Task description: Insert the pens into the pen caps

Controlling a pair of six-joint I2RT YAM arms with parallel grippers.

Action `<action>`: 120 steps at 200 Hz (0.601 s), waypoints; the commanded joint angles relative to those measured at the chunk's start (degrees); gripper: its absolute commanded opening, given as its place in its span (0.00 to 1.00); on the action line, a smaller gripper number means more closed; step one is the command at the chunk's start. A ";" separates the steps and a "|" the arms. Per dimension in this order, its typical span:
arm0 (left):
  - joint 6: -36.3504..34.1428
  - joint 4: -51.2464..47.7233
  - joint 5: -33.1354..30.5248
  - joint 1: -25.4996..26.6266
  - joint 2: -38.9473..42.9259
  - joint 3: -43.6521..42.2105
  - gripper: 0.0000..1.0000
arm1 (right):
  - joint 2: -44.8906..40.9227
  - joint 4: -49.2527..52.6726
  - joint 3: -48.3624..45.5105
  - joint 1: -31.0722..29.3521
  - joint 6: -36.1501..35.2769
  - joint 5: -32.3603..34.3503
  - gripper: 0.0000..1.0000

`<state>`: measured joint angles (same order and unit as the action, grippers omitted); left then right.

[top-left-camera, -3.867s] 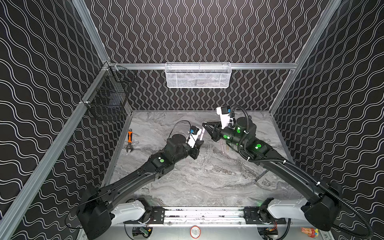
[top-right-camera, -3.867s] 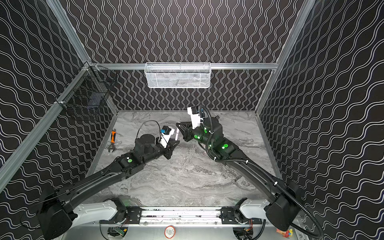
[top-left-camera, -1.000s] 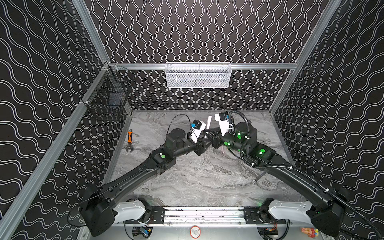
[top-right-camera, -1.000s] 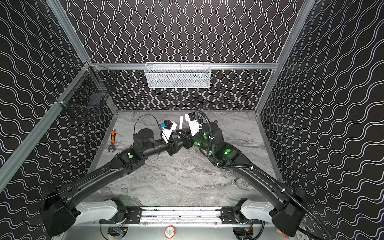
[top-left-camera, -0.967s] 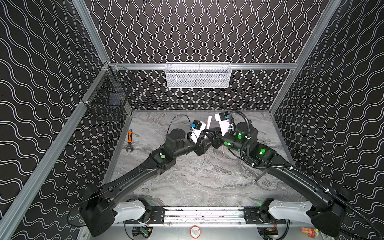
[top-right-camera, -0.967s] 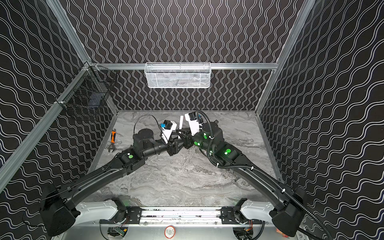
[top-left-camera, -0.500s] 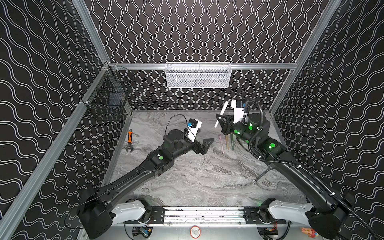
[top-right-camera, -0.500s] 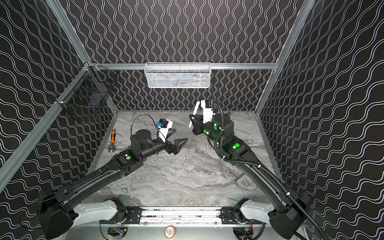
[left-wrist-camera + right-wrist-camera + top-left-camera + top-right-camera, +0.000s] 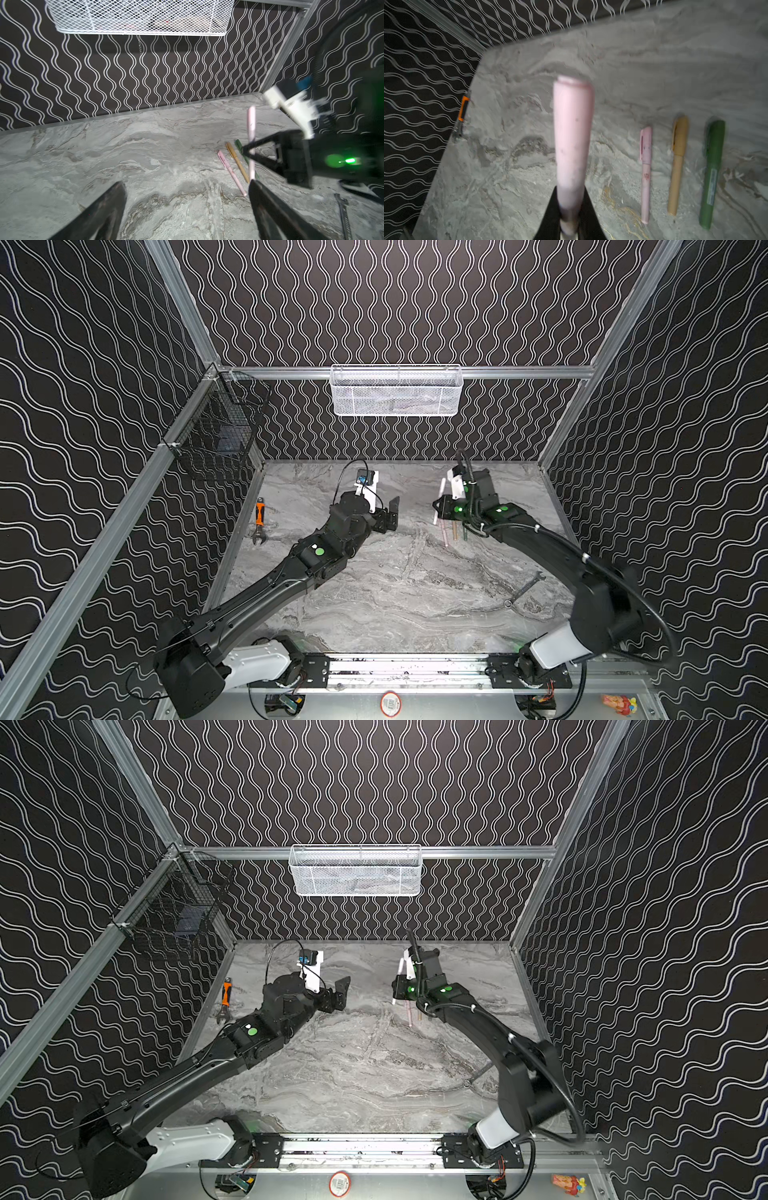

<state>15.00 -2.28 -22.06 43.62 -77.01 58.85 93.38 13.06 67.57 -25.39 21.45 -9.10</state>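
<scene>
My right gripper (image 9: 440, 506) (image 9: 570, 199) is shut on a pale pink pen (image 9: 439, 499) (image 9: 572, 135), held steeply above the table. That pen (image 9: 251, 128) shows at full length; blur hides its cap seam. Below it three pens lie side by side, each with its pen cap on: pink (image 9: 645, 182), gold-tan (image 9: 676, 182) and dark green (image 9: 710, 187). In a top view they lie just right of centre (image 9: 455, 531). My left gripper (image 9: 392, 514) (image 9: 187, 207) is open and empty, to the left of the right gripper.
An orange-handled wrench (image 9: 259, 520) lies near the left wall. A thin metal spanner (image 9: 524, 591) lies at the front right. A white mesh basket (image 9: 395, 391) hangs on the back wall and a black wire basket (image 9: 216, 435) on the left wall.
A second ago both grippers met at the table's middle. The left gripper has since opened and drawn back left. The right arm has carried the pink pen right, over the lying pens.
</scene>
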 commanded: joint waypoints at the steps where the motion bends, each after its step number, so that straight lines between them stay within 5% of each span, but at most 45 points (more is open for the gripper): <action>1: 0.56 0.52 -1.49 -0.02 0.06 0.14 0.94 | 5.92 3.77 1.55 -0.01 -0.68 -1.51 0.10; 55: 0.43 0.92 -0.20 -0.02 0.11 0.13 0.94 | 18.62 8.60 6.71 0.00 1.02 -1.41 0.11; 120: 0.46 1.23 1.63 -0.02 -1.33 0.28 0.94 | 21.18 9.44 6.98 0.06 2.12 -0.63 0.14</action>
<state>15.00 -2.66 -21.87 43.62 -77.87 59.00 113.93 21.89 74.35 -25.34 23.11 -10.35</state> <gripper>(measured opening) 0.938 0.138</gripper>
